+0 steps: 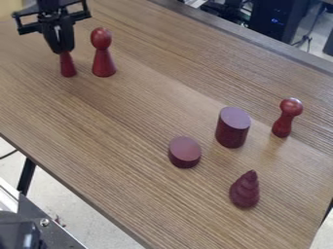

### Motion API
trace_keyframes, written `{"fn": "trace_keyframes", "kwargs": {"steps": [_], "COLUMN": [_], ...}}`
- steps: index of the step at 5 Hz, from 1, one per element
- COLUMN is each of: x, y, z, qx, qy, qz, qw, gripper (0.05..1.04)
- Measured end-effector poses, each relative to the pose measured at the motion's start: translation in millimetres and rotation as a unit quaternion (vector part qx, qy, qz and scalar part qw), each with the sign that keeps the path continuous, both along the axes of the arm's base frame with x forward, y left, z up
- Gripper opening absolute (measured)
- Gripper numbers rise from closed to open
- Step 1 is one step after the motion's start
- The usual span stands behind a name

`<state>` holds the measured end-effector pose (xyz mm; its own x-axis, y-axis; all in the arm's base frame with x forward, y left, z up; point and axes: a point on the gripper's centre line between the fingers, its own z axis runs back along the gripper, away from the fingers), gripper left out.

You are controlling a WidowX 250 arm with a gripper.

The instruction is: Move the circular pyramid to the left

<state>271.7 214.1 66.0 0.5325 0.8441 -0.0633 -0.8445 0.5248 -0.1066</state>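
my gripper (61, 50) hangs pointing down at the upper l. of my cam view, right over a narrow red piece (67, 67) that stands upright, wide at the base, its top hidden behind the gripper. can't tell how far open the gripper is, nor if it has hold of that piece.

just beside it, to the r., i've got a red pawn (103, 62) w/ a round head, upright.

well apart from those, nearer the mid of the tbl, there's a short cylinder (185, 151), dark red, flat top up. a tall cylinder (232, 128) stands near it, up & to the r., same sort of color. a round-headed peg (284, 119) is upright just r. of the tall one, not touching.

circular pyramid (245, 191), best match = the ridged pointy one: upright at the lower r., tip up, below both cylinders & well apart from the gripper.

all of it's on the wood-grain tbl (130, 131). past the far edge, upper r., some black equip. (278, 22); lower l. corner, more gear (46, 223) w/ a metal edge, beyond the tbl's near side.
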Motion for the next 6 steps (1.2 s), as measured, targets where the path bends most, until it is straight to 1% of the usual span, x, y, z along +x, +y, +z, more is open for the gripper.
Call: {"fn": "trace_keyframes", "kwargs": {"steps": [1, 2, 3, 4, 5, 6], "x": [-2, 1, 3, 4, 0, -2], "y": [-2, -3, -14, -38, -67, -93], "z": [4.1, 17.2, 34.4, 69.2, 92.9, 96.2], "qx": [0.009, 0.022, 0.055, 0.092, 0.106, 0.093], "qy": [0.002, -0.013, -0.018, -0.041, -0.065, -0.078], "qz": [-0.002, 0.003, -0.007, -0.05, -0.106, -0.196], "qw": [1.0, 0.9997, 0.9983, 0.9936, 0.9866, 0.973], "gripper": [0.652, 0.941, 1.0, 1.0, 1.0, 1.0]}}
